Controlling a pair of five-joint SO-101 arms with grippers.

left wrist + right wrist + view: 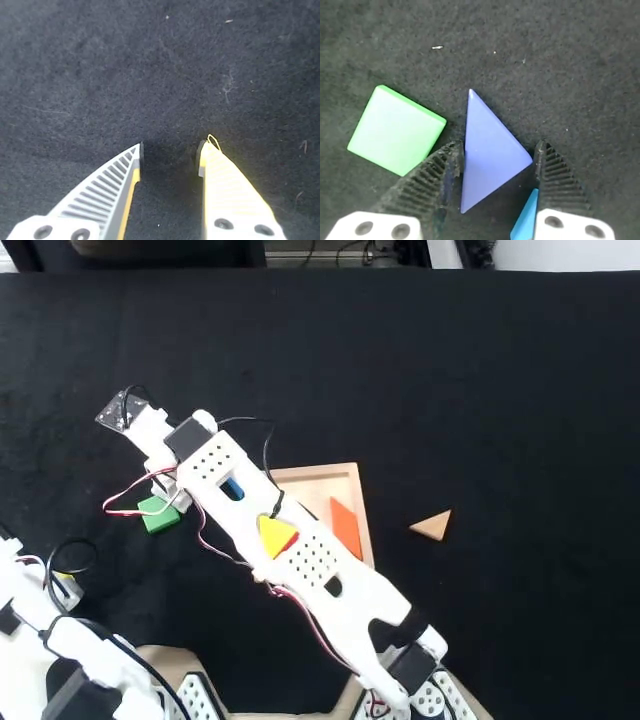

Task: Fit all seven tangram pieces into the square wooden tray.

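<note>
The right gripper (500,150) hangs low over the cloth (560,60), jaws spread to either side of a purple triangle (487,160) that lies flat between them, not yet gripped. A green square (395,131) sits just beside one finger, and a light-blue piece (526,222) sits by the other, though I cannot tell whether they touch. The tray (318,471) lies partly under this arm with an orange piece (345,525) in it; a tan triangle (432,525) rests well apart. The left gripper (171,150) is spread over bare cloth, holding nothing. The risk is that the jaws meet slanted edges, so the thin triangle may twist or squirt out — or a finger may drag a neighbour along.
</note>
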